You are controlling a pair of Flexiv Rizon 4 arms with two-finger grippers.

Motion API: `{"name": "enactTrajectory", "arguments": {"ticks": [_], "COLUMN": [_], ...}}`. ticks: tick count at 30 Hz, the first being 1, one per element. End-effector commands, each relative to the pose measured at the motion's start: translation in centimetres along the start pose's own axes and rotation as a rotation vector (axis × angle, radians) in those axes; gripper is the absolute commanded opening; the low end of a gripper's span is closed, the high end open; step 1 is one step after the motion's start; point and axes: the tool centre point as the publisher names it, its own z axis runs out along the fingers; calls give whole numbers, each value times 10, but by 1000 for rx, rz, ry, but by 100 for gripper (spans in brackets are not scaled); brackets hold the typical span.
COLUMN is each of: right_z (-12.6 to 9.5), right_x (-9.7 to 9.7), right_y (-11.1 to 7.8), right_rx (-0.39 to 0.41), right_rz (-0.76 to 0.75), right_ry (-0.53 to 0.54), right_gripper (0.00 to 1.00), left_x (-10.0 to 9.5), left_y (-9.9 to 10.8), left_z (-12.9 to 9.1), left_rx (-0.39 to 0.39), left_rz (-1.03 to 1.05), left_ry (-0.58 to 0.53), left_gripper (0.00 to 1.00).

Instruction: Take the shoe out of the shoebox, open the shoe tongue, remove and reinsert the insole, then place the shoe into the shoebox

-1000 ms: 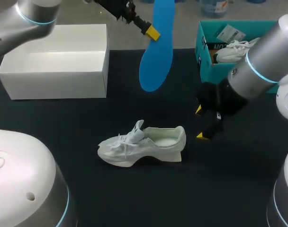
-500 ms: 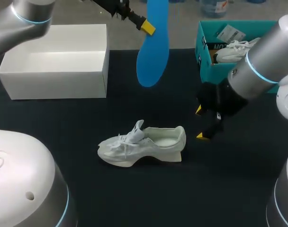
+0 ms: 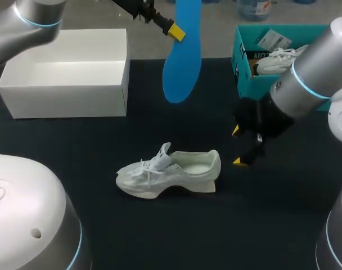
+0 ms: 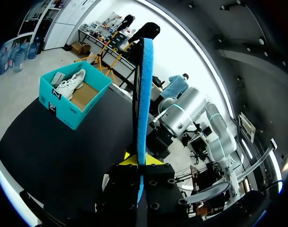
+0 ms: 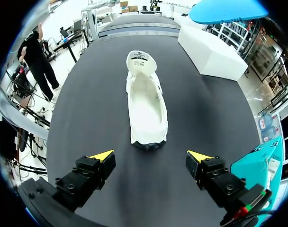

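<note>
Closest to the front edge of the desk [image 3: 131,236], about mid-width, is the white shoe [image 3: 168,174]. It's standing on its sole, toe toward the left edge and heel toward the right, with the tongue sticking up and the opening facing up. Just off its heel is my right gripper [image 3: 237,146]. That arm comes in from the right side and angles down low over the desk. The fingers are spread wide with nothing in them, and from the right wrist view the shoe [image 5: 145,106] lies straight ahead of that gripper [image 5: 151,155], heel end nearest and not touching. Further back, my left arm comes in from the far left corner and reaches across above the white box [image 3: 64,84] at that corner. Its gripper [image 3: 176,32] is held high over the far edge, clamped on the blue insole [image 3: 183,62]. The insole hangs down with its broad end lowest, clear of the desk. In the left wrist view the insole [image 4: 145,94] shows edge-on, pinched between the yellow tips [image 4: 139,160]. At the far right corner sits the teal shoebox [image 3: 247,62] with another white shoe [image 3: 278,61] inside.
</note>
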Motion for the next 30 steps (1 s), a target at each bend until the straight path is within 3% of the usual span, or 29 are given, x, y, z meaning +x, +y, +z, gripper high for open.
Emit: {"name": "enactTrajectory", "arguments": {"ticks": [1,14,30], "right_z": [2,16,51], "right_x": [-5,-21,-31], "right_y": [6,37,63], "right_rx": [9,71,65], "right_rz": [-5,49,0], "right_ry": [-2,-61,12], "right_gripper": [100,100,100], "left_x": [0,0,0], "left_y": [0,0,0], "left_z": [0,0,0], "left_rx": [-1,-1,-1], "left_rz": [1,1,1], "left_ry": [0,0,0], "left_gripper": [0,0,0]}}
